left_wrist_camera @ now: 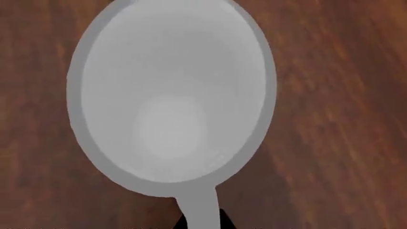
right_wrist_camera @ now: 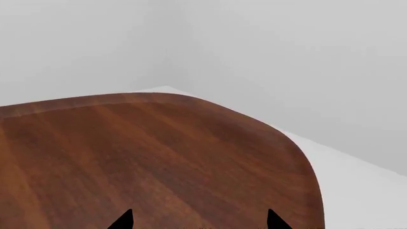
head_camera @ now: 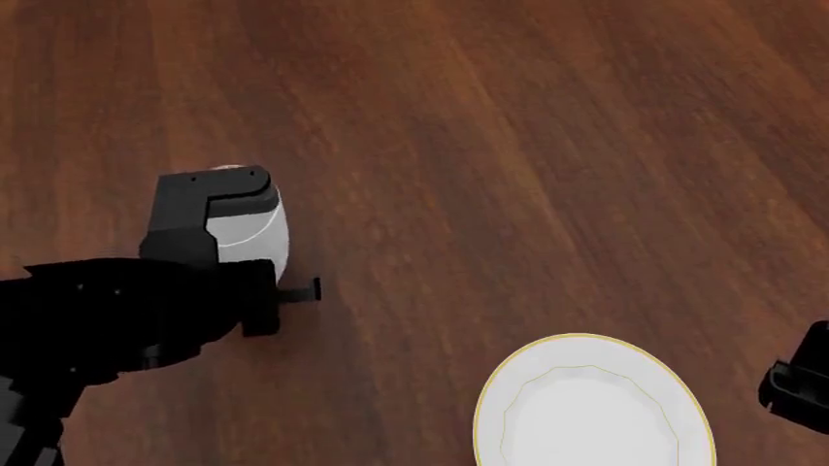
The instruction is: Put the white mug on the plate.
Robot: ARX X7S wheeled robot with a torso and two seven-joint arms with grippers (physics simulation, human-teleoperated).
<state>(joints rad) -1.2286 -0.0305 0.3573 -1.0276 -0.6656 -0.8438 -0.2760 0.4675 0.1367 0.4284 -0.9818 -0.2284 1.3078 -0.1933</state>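
Observation:
The white mug [left_wrist_camera: 171, 95] fills the left wrist view from above, empty, with its handle [left_wrist_camera: 198, 205] pointing toward my left gripper [left_wrist_camera: 200, 222]. The dark fingertips sit tight against both sides of the handle, so the gripper is shut on it. In the head view the mug [head_camera: 254, 235] is at the left, partly hidden under my left gripper [head_camera: 291, 291]. The plate [head_camera: 518, 427], white with a thin gold rim, lies at the front right, empty, well apart from the mug. My right gripper [right_wrist_camera: 199, 222] is open and empty over the table.
The brown wooden table [head_camera: 518, 146] spreads across the head view. The right wrist view shows the table's rounded far corner [right_wrist_camera: 279, 138] with pale floor and wall beyond. A part of the right arm [head_camera: 797, 379] shows at the right edge.

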